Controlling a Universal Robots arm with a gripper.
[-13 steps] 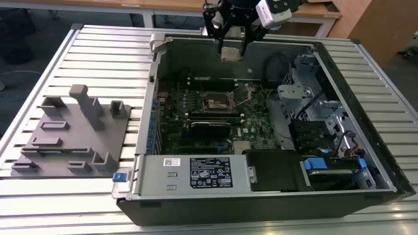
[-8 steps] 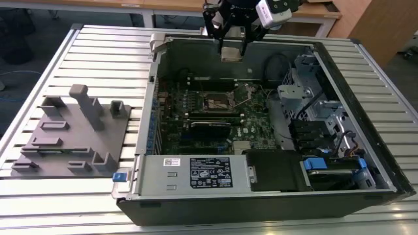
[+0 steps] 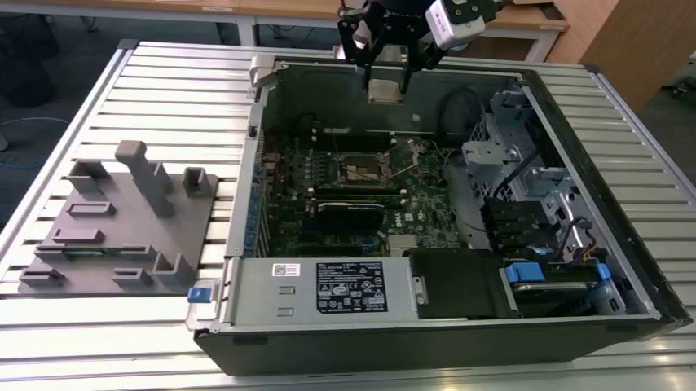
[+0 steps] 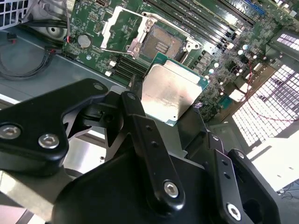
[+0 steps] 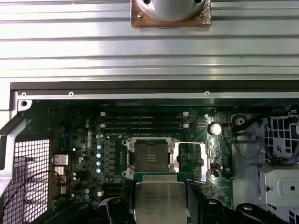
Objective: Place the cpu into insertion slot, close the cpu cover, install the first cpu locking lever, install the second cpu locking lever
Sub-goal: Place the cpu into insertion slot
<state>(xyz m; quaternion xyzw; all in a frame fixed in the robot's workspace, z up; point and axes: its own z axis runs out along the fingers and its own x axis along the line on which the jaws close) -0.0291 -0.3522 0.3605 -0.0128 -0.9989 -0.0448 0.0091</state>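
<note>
Motherboard (image 3: 422, 202) insertion slot (image 3: 364, 168) well below gripper's (image 3: 386, 81) cpu (image 3: 383, 92)

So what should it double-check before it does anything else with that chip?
1. cpu clamped in the tool: ok.
2. cpu cover open, off the insertion slot: ok.
3. Nothing lying in the insertion slot: ok, as far as both wrist views show.
4. cpu seated in the insertion slot: not ok; it hangs in the air above the board.
5. cpu's corners turned to match the insertion slot: cannot tell.

Bright, even light; glare on the cpu (image 4: 170, 93), shadows seemingly soft
</note>
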